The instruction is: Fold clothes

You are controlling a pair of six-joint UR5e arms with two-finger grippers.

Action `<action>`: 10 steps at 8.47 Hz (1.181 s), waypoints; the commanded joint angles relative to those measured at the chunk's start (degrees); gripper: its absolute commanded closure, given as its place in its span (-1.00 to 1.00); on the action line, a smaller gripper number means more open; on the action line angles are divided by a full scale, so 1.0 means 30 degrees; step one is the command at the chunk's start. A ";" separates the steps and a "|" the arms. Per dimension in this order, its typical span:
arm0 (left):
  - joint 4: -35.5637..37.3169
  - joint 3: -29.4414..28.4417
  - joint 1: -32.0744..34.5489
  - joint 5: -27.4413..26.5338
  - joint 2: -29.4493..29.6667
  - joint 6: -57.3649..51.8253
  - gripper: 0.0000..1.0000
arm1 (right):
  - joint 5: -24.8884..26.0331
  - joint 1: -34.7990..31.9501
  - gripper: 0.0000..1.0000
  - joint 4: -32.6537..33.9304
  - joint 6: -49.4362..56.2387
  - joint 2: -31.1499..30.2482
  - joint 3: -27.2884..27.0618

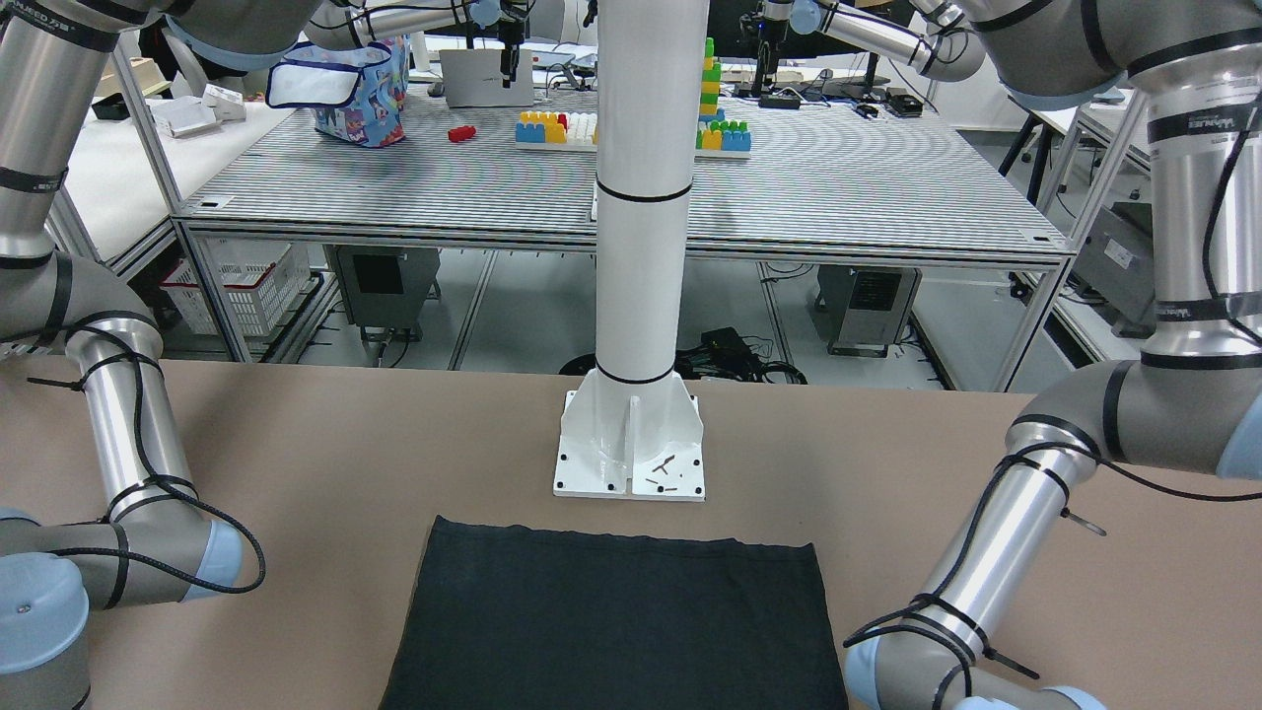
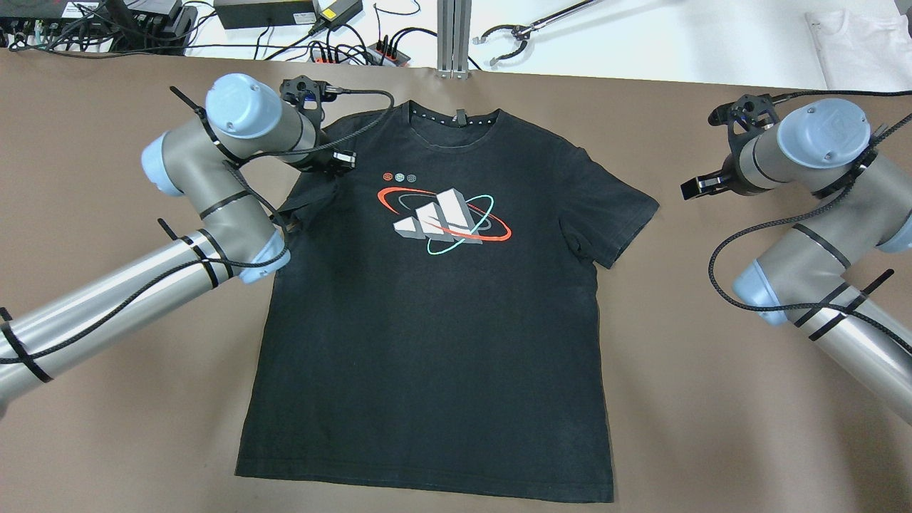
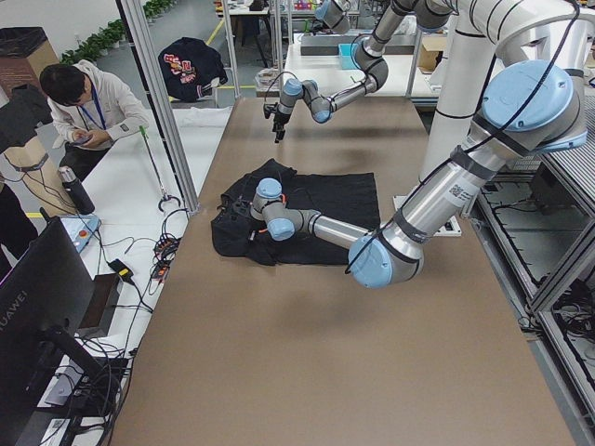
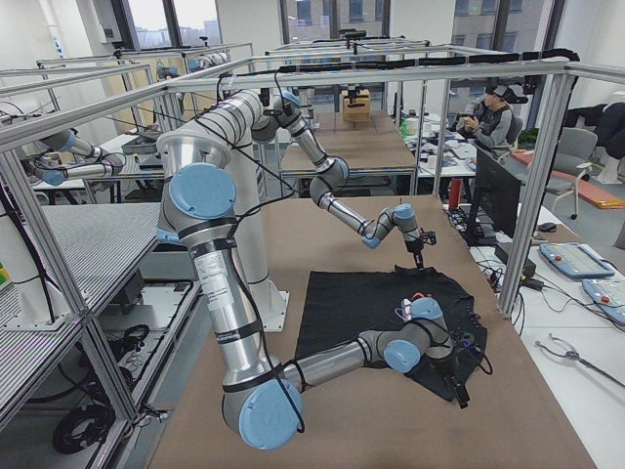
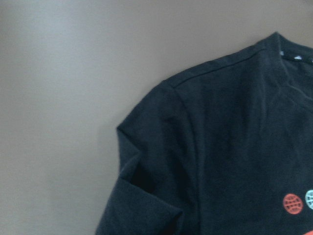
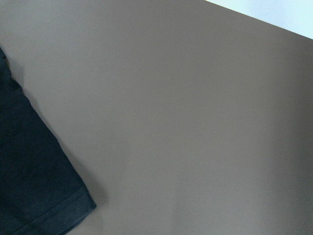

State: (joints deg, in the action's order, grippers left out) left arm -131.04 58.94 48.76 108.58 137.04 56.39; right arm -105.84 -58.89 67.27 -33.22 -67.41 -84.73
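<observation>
The clothes are a black T-shirt (image 2: 427,320) with a red, white and teal chest print, lying flat and face up on the brown table, collar at the far edge. Its hem shows in the front view (image 1: 611,621). The shirt's left sleeve (image 5: 146,181) is folded in and creased. My left gripper (image 2: 340,160) hangs over that shoulder; it is closed. My right gripper (image 2: 698,185) hangs over bare table to the right of the other sleeve (image 6: 29,186), apart from it; I cannot tell its state.
A white pole's base plate (image 1: 629,463) stands on the table just behind the shirt's hem. Beyond the far table edge lie a grabber tool (image 2: 513,39), cables and power bricks (image 2: 342,43), and a white cloth (image 2: 862,46).
</observation>
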 commanded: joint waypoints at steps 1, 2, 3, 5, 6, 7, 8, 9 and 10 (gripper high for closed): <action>0.0058 -0.0221 -0.0930 -0.1791 0.0519 0.0949 1.00 | -0.0021 0.0002 -0.88 -0.0010 0.0000 -0.0031 0.0001; 0.0174 -0.0454 -0.1019 -0.1884 0.0695 0.1211 1.00 | 0.0007 0.0031 -0.88 -0.0011 0.0000 -0.0031 0.0001; 0.0175 -0.0630 -0.1020 -0.1885 0.0755 0.1184 1.00 | 0.0008 0.0031 -0.88 -0.0011 0.0000 -0.0031 0.0001; 0.0175 -0.0894 -0.1020 -0.1914 0.0842 0.1358 1.00 | 0.0008 0.0148 -0.88 -0.0011 0.0000 -0.0031 0.0001; 0.0175 -0.1157 -0.0991 -0.2263 0.0988 0.1389 1.00 | 0.0008 0.0148 -0.88 -0.0011 0.0000 -0.0031 0.0001; 0.0146 -0.1246 -0.0990 -0.2382 0.1077 0.1447 1.00 | 0.0008 0.0148 -0.88 -0.0011 0.0000 -0.0031 0.0001; 0.0117 -0.1247 -0.0961 -0.2383 0.1106 0.1274 0.86 | 0.0008 0.0177 -0.88 -0.0011 0.0000 -0.0031 0.0001; 0.0117 -0.1247 -0.0932 -0.2325 0.1310 0.1243 -0.39 | 0.0008 0.0177 -0.88 0.0018 0.0000 -0.0002 0.0030; 0.0146 -0.1131 -0.0932 -0.2325 0.1602 0.1707 -0.99 | 0.0008 0.0177 -0.88 0.0048 0.0000 0.0027 0.0030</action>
State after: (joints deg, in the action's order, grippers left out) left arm -130.66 55.28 45.89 101.59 140.62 60.35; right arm -105.82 -58.39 67.28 -33.22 -67.46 -84.68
